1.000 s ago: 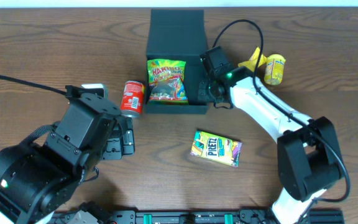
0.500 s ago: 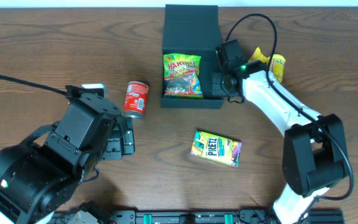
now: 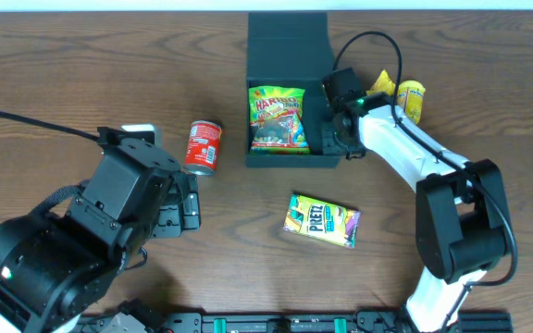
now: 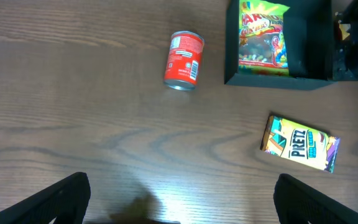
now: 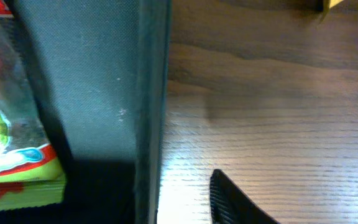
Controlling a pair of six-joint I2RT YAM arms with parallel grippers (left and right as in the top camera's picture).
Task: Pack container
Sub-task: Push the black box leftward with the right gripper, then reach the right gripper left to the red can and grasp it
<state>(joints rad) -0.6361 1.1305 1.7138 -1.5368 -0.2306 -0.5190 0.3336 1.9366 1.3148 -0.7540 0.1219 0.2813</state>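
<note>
The container [image 3: 288,46], holding a sweets bag [image 3: 278,118], is seen midway along the desk's [image 3: 63,74] far edge, the right pincer [image 3: 329,139] at its right wall, grip not discernible, the left pincer [image 4: 185,196] held wide apart.

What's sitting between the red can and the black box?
Nothing. Only bare wooden table separates the red can and the black box, as the overhead view and the left wrist view both show.

Black left arm [image 3: 81,231], white right arm [image 3: 405,159], black cables [image 3: 26,122]
</note>
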